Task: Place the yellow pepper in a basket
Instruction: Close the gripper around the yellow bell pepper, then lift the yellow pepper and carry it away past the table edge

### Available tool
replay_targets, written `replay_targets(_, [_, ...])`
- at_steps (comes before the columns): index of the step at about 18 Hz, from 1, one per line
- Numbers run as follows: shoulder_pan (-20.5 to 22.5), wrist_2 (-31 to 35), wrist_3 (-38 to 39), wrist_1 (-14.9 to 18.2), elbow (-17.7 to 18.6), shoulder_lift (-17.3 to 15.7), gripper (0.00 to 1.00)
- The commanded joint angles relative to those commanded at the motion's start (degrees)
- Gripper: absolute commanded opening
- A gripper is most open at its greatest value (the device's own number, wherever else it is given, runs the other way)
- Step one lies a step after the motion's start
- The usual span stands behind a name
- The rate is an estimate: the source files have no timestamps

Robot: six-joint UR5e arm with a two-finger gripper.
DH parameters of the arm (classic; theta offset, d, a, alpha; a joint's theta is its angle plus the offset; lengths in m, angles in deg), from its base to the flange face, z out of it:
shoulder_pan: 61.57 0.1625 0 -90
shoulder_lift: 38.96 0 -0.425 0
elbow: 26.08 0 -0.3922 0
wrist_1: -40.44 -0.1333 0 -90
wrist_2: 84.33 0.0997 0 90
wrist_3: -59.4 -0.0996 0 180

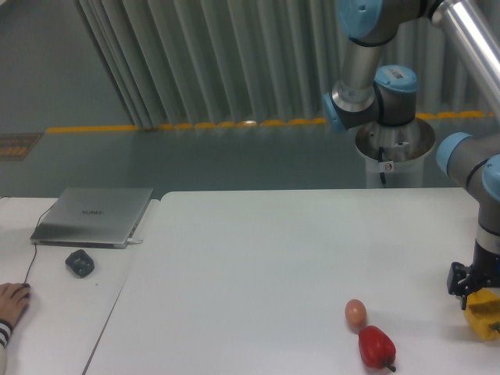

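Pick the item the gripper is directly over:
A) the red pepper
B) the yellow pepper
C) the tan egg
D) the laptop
B: the gripper sits at the top of the yellow pepper by the table's right edge, well clear of the egg and red pepper.

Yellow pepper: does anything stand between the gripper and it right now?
Nothing visible does. The gripper is right at the top of the yellow pepper near the table's right edge. The egg and red pepper lie well off to the side. No basket is in view.
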Motion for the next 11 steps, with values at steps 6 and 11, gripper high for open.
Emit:
replay_targets(6, [-0.53,0.79,-0.18,0.0,-0.09,0.62,0.97])
replay_targets(11, [-0.62,1.5,-0.53,0.18,-0.26,0.53,0.63])
